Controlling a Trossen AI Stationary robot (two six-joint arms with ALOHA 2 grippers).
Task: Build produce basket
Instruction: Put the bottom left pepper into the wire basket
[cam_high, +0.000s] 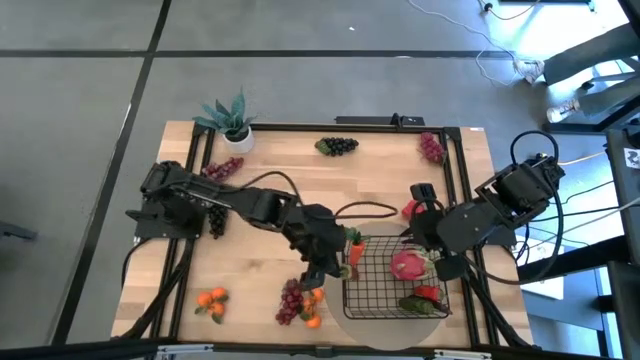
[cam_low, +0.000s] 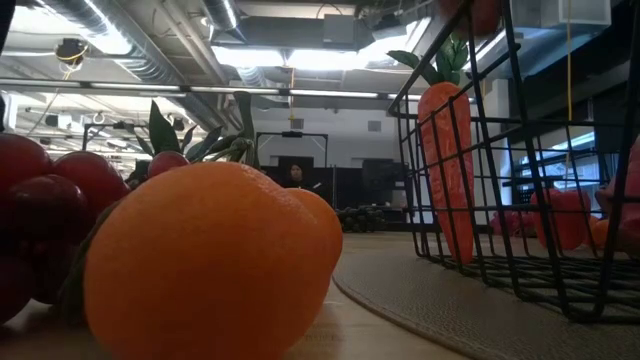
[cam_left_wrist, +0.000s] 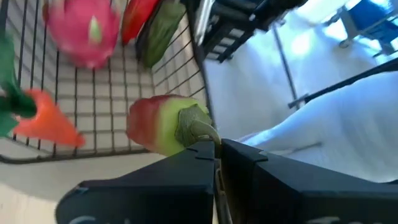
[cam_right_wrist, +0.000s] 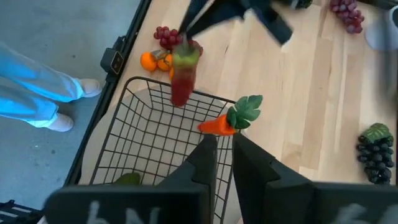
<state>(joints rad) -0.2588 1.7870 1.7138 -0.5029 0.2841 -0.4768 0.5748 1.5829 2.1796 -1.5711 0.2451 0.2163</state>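
Currently left gripper (cam_high: 318, 272) clenched on stem of a red-green pepper (cam_left_wrist: 163, 123), holding it above the basket (cam_high: 378, 296) near edge; carrot (cam_high: 354, 247), dragon fruit (cam_high: 407, 265) inside. Right gripper (cam_right_wrist: 224, 149) pinched shut, empty, over basket.

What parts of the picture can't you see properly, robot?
- Left gripper: shut on the stem of a red-green pepper. From above, that pepper shows small beside the gripper.
- Dragon fruit: blurred and cut off by the left wrist picture's edge.
- Basket: the low picture's edge cuts it off, and the big orange up close hides the table behind it.
- Right gripper: plainly empty.
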